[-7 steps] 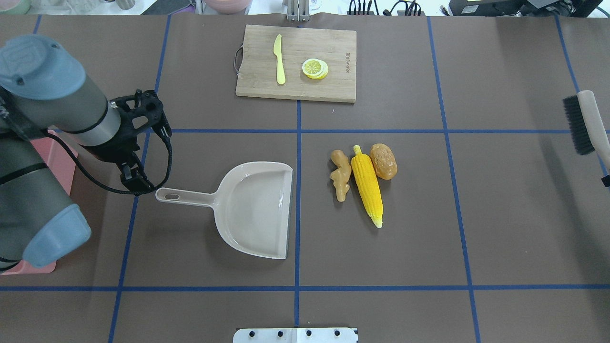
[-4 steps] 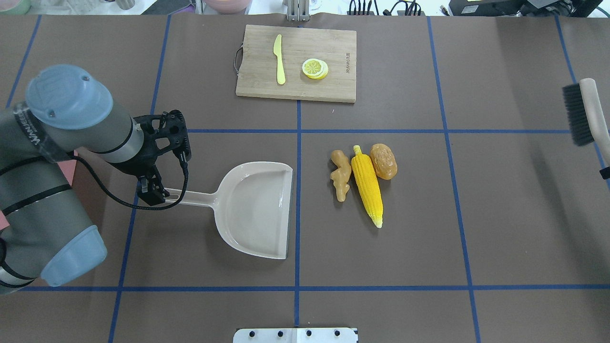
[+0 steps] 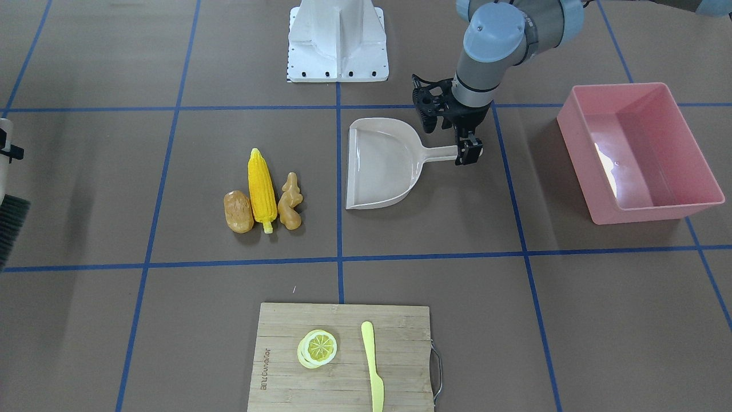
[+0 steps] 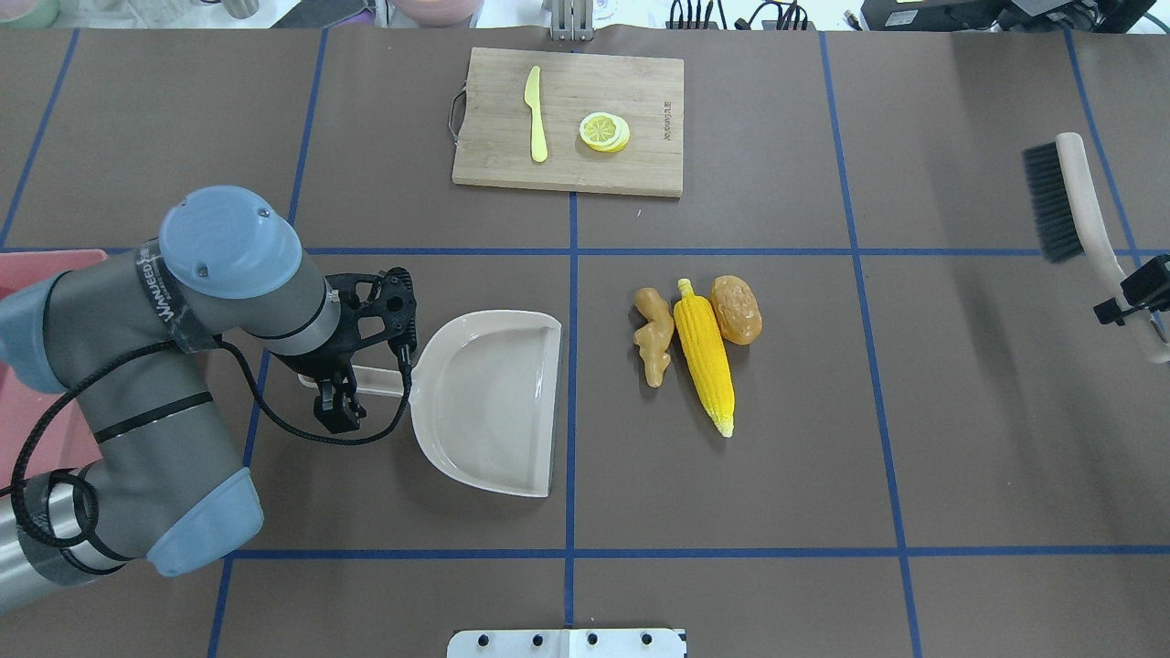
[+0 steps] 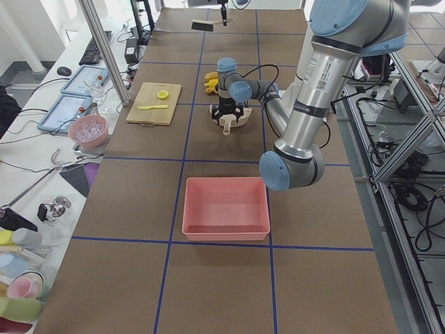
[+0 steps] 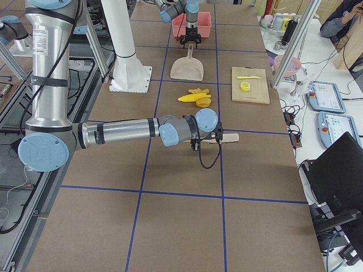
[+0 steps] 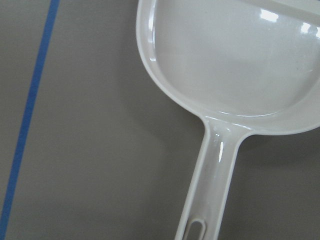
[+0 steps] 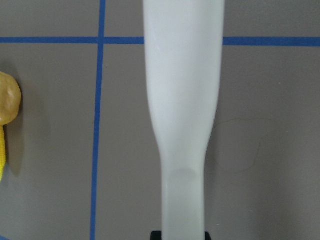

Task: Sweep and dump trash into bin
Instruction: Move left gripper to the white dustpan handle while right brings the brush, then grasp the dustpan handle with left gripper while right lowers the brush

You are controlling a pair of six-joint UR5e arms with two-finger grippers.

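Trash (image 4: 699, 352) sits near dustpan (image 4: 484, 402); left end effector (image 3: 468, 155) over its handle, wide open; right end effector (image 4: 1132, 297) clamps brush (image 4: 1051, 201)

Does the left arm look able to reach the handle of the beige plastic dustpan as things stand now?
Probably yes. The left gripper hangs right over the handle of the beige plastic dustpan, and nothing lies between them.
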